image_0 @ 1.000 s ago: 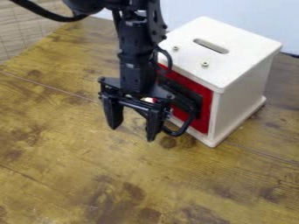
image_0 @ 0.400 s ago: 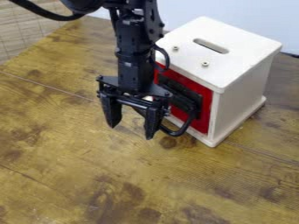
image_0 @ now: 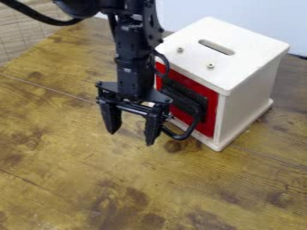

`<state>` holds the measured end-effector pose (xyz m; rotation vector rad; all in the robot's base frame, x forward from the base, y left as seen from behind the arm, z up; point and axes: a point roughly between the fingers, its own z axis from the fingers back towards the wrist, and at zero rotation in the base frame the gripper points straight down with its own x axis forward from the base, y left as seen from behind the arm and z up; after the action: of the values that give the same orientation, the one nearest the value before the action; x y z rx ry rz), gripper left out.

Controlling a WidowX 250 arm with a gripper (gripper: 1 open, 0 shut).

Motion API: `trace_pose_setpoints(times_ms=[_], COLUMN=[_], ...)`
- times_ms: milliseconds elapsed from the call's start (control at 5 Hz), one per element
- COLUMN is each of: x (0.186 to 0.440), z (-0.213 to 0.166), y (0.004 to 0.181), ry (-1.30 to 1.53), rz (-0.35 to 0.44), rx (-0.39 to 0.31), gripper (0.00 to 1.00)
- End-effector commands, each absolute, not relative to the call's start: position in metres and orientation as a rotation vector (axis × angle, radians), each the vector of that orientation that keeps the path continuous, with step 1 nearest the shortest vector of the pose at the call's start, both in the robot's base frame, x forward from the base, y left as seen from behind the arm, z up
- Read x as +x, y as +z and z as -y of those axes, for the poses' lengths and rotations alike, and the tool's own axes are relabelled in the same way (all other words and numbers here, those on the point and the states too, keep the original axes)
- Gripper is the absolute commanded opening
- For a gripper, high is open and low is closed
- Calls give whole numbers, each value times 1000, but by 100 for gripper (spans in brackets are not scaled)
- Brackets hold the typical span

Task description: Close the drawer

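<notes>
**One arm, one drawer, one white box**

So there's one drawer (image_0: 192,101), red front, sitting in the single white box (image_0: 228,76) at center right of the frame, black loop handle (image_0: 181,121) hanging out front. One gripper (image_0: 127,119) hangs just left of it above the wooden surface (image_0: 72,180), fingers (image_0: 153,127) spread wide, holding nothing. Compared with a second ago, it's slid a touch further left, away from the drawer front.

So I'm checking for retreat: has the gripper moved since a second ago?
Yes. The gripper has drifted left, away from the white box and the red drawer, jaws open.
</notes>
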<state>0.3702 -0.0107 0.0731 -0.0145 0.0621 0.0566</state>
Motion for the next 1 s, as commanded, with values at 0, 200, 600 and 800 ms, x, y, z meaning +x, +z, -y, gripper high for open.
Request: trace_pose_setpoints(times_ms=[0,200,600,800], x=[372,369,360,357], z=[2,1,3,4], y=[115,117,128,128], ry=[77,79,76,73], rz=[48,51,66,68], rx=[-14,-13,-20,-21], gripper=[100,100,100,100])
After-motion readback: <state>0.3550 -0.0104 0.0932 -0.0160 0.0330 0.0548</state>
